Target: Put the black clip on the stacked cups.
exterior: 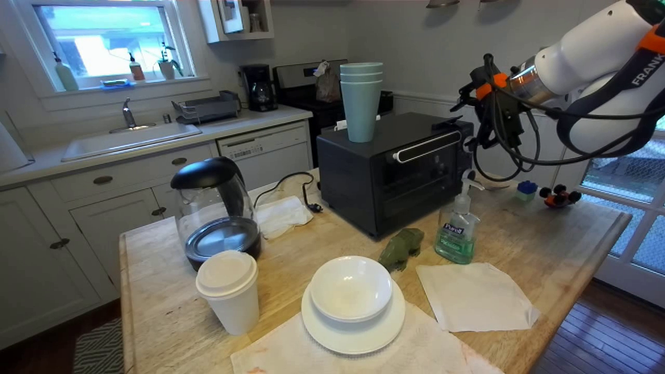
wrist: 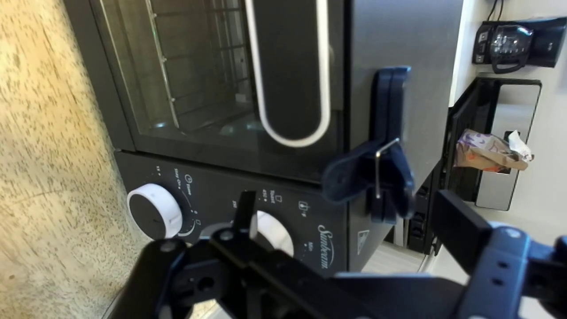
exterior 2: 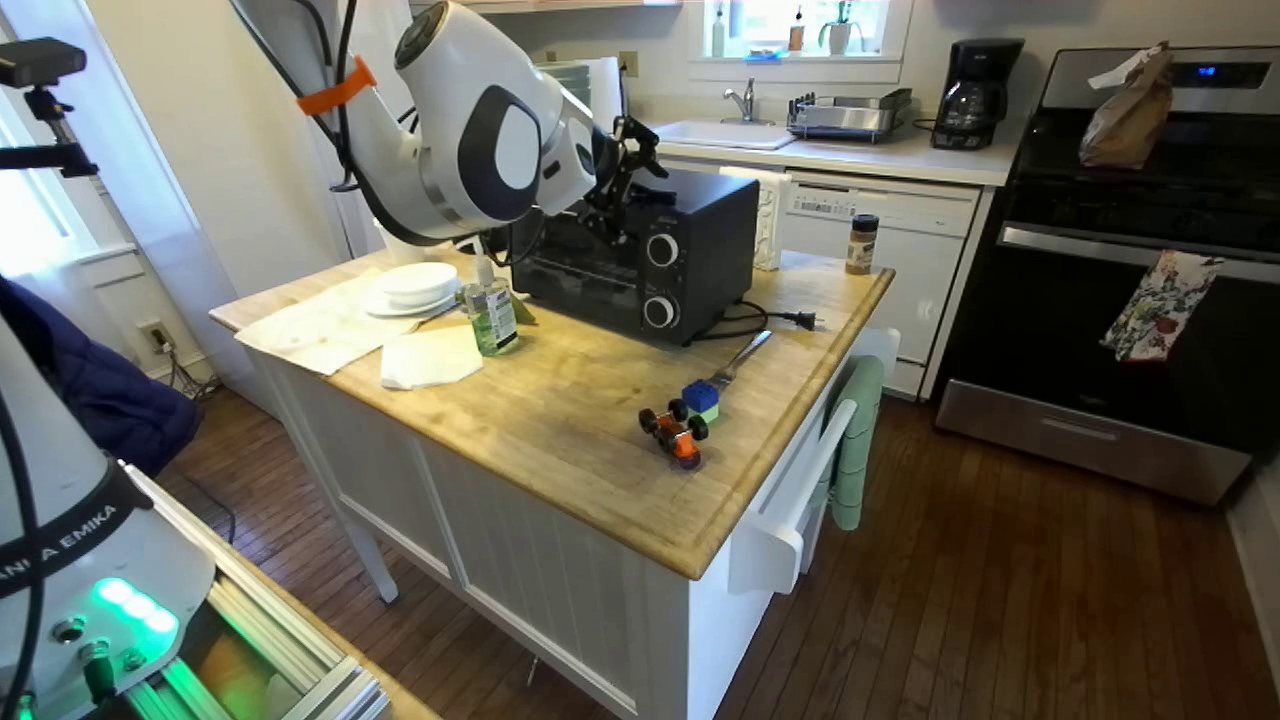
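black clip (wrist: 386, 137), atop the sunbeam toaster oven (exterior: 358, 192) near its control panel (wrist: 212, 195); we note the robotiq gripper (wrist: 347, 212), spread wide and empty, and the stacked mint-green cups (exterior: 361, 106) upright on the oven.

Claw (wrist: 347, 210) spread — black clip (wrist: 386, 126) on toaster oven (wrist: 266, 161).

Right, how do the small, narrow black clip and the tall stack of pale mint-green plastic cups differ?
Look: the narrow black clip is dark; the mint-green plastic cups are pale, round and taper downward, three rims showing.
Size: the cup stack is far taller than the clip is long.
Pose: the clip lies down; the cups stand upright, nested.
Shared: both rest on top of the black toaster oven.
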You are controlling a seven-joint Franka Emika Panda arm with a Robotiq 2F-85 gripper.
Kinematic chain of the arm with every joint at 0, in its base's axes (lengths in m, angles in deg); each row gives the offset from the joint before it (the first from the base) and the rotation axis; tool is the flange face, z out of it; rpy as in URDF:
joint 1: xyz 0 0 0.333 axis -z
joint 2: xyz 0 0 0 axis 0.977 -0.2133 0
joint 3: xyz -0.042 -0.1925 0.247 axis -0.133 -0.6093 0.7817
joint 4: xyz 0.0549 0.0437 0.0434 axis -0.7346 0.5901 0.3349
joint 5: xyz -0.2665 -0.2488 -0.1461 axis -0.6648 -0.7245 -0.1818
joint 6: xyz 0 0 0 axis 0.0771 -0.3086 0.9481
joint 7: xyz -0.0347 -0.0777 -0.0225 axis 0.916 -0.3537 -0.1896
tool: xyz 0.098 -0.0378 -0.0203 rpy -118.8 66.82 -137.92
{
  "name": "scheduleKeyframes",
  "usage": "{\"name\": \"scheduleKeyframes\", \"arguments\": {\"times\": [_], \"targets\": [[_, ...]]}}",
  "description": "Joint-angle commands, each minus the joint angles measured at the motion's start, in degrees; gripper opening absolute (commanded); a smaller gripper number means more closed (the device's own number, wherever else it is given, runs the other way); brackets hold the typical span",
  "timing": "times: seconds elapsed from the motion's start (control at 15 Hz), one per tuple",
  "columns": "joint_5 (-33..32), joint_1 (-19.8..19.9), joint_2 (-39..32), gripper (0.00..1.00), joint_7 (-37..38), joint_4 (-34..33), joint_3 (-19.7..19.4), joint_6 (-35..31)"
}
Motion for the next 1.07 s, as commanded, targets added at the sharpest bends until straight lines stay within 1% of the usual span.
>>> {"name": "scheduleKeyframes", "arguments": {"times": [0.0,0.27,0.53,0.73,0.8,0.87,1.0], "targets": [[-4.04,2.06,1.85,1.0,2.43,0.55,1.22,0.21],[-6.46,2.65,2.91,1.0,3.26,0.96,1.63,0.96],[-7.39,3.1,3.17,1.0,3.64,0.66,1.65,1.23],[-9.02,3.66,3.46,0.87,4.55,0.69,1.89,1.07],[-9.61,3.82,3.59,0.84,4.96,0.72,1.93,1.04],[-10.12,3.92,3.75,0.78,5.3,0.79,1.92,0.92],[-10.51,3.99,3.78,0.81,5.65,0.67,1.82,0.77]]}}
